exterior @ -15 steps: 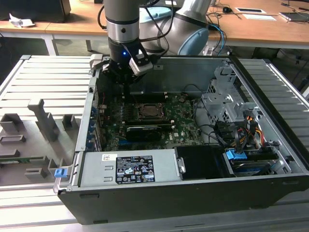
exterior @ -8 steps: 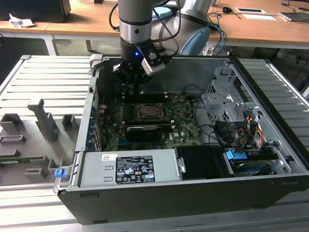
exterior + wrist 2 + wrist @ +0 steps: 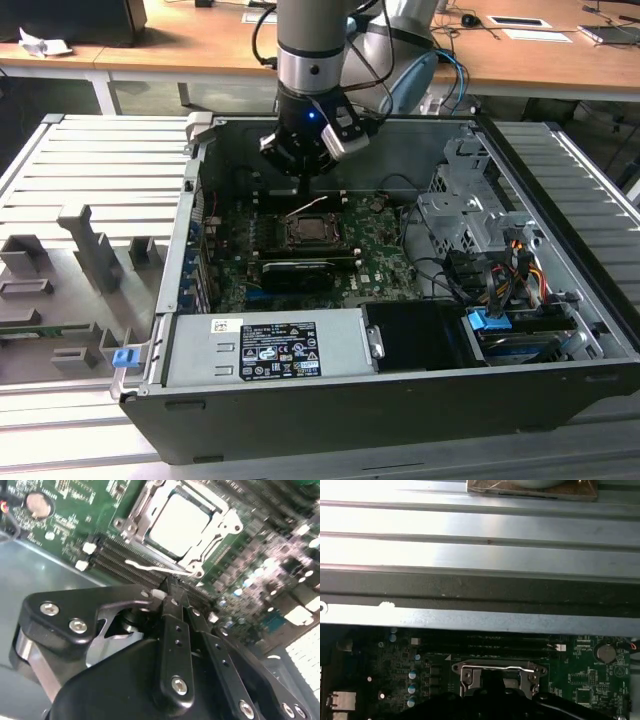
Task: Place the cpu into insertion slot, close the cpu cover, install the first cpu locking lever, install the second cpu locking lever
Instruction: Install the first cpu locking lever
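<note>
Hovering inside the open computer case (image 3: 400,420) in the exterior view, the gripper (image 3: 303,178) hangs above the insertion slot (image 3: 308,232) mid-motherboard. In the second wrist view its fingers (image 3: 175,625) are pressed together, holding nothing. The pale silvery cpu (image 3: 182,522) sits in the slot, framed by the grey cpu cover (image 3: 142,510). In the first wrist view a wire lever (image 3: 495,667) runs along the slot's edge.

The cpu (image 3: 180,522) lies in the insertion slot (image 3: 309,234), the cpu cover (image 3: 142,517) down on it. A long card (image 3: 298,272) lies just before the slot, a drive cage (image 3: 465,215) at the exterior view's right.
</note>
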